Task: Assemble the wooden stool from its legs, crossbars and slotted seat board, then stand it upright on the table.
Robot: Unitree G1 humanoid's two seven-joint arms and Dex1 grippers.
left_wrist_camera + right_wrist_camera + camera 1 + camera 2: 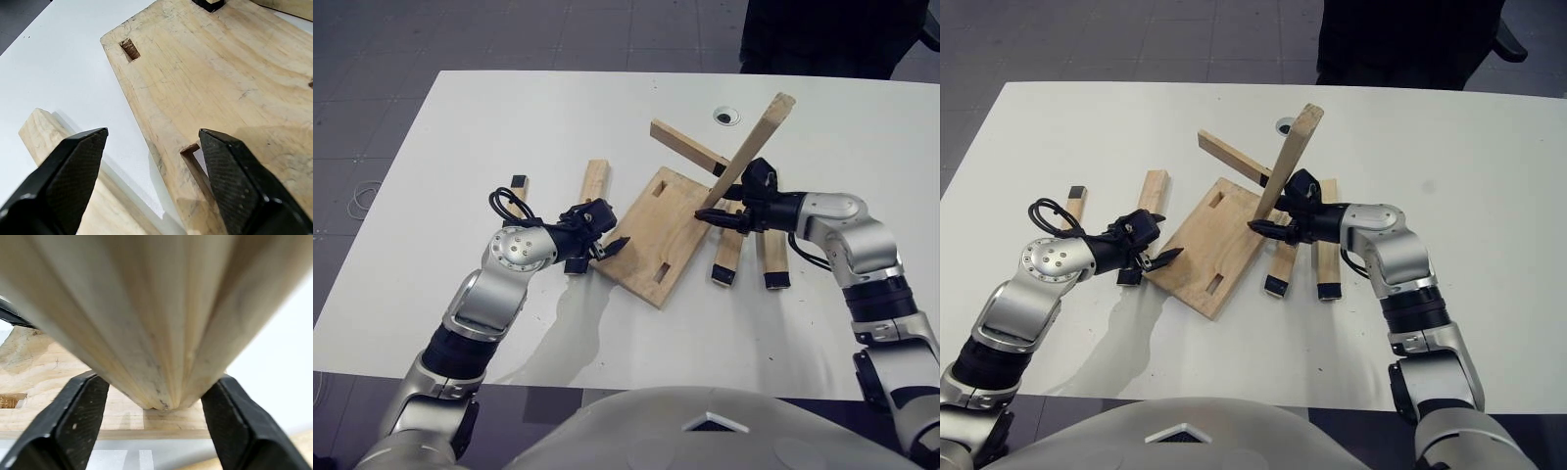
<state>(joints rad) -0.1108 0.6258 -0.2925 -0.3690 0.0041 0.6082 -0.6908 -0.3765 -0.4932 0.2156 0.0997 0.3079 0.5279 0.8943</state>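
Left eye view: insertion step was in hand. The right gripper was opening around a standing leg near its lower end. Its foot was down at the far-right part of the seat board, close to a slot. In the right wrist view the pads were apart on either side of the leg, a squared corner of bare wood between them.

The left gripper sat at the board's near-left edge with fingers spread, gripping nothing. One finger was over the white table, the other over the board beside an edge slot.

Seat board: flat pale plank with rough sawn grain and rectangular through-slots, lying skewed mid-table. A second stick angled out past its far corner. I couldn't tell from those views whether it was seated in the board or just lying behind it.

Loose parts were square-section pale sticks:
- Two capped sticks with black end caps, just right of the board.
- A black-capped piece left of it.
- A small capped piece farther left.

My read: early in the job, at most one joint made. The next move called for backing the right gripper away and leaving the leg standing. The left gripper would have to brace the board, since dry wood on a smooth tabletop would probably skid.
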